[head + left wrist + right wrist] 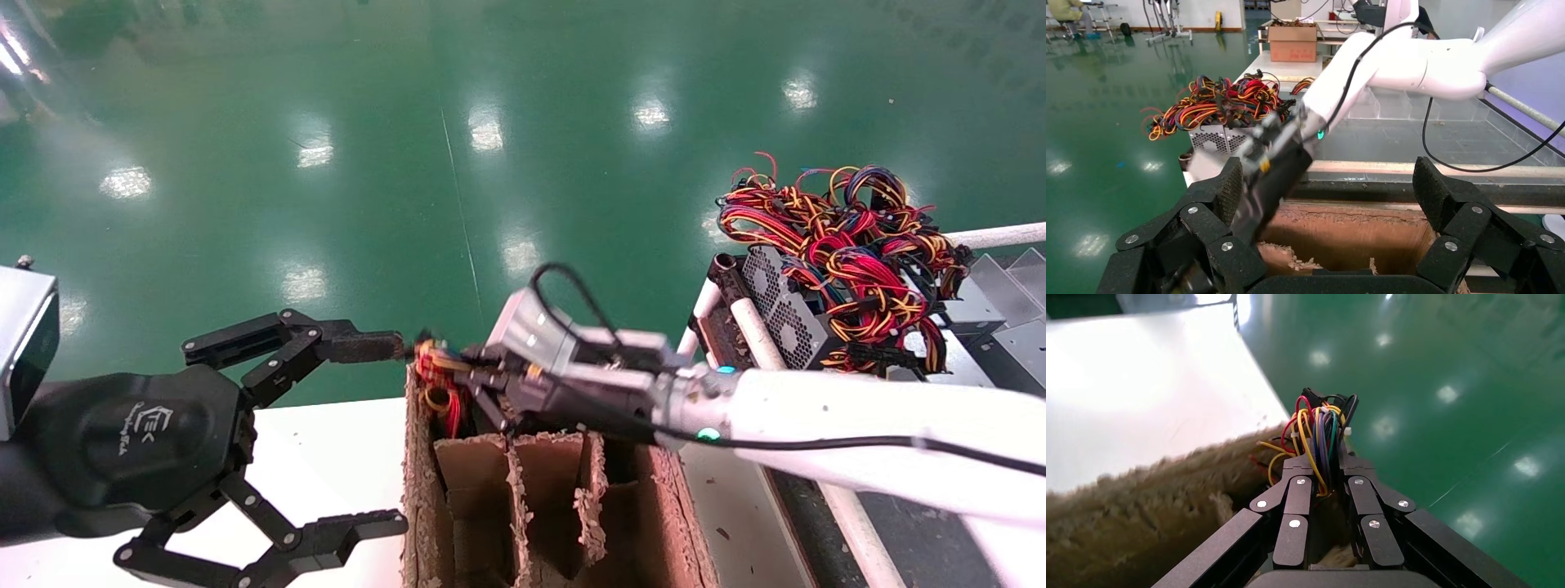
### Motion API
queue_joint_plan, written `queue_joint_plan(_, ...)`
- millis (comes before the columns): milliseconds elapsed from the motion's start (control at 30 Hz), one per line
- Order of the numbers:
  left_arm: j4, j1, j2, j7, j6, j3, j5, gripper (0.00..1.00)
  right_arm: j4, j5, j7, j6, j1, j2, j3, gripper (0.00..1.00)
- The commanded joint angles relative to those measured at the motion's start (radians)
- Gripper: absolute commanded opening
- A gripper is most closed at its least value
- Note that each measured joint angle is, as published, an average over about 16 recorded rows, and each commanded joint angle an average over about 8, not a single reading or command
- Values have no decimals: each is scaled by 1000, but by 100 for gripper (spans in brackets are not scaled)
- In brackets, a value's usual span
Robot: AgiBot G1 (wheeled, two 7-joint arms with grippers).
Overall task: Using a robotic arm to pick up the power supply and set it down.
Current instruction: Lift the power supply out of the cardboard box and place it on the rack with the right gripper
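Observation:
Of the power supply only the coiled bundle of red, yellow and blue wires [435,382] [1313,432] shows, at the far left corner of the cardboard box [539,490]; its grey body is hidden. My right gripper [458,371] [1321,462], on the white robotic arm [858,425], is shut on that wire bundle at the corner's rim. My left gripper [384,433] [1329,190] hangs open just left of the box, its fingers spread wide around the box's left side with nothing held.
The cardboard box [1352,233] has torn dividers and stands on a white table [327,457]. To the right, grey boxes [784,314] under a big loose wire tangle [842,245] [1223,101] sit on a rack with white tubes [760,335]. Green floor lies beyond.

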Motion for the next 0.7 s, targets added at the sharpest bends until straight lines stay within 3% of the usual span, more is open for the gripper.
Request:
queue_joint_plan(33, 0, 0, 0, 0, 0, 0, 0, 100, 21, 14, 10, 9, -2, 13, 15, 0)
queue_joint_plan(333, 0, 0, 0, 0, 0, 0, 0, 100, 54, 189, -30, -61, 51, 125, 134, 0)
queue_joint_plan(700, 0, 0, 0, 0, 0, 1, -1, 100, 48, 441, -21, -232, 130, 349, 307, 0)
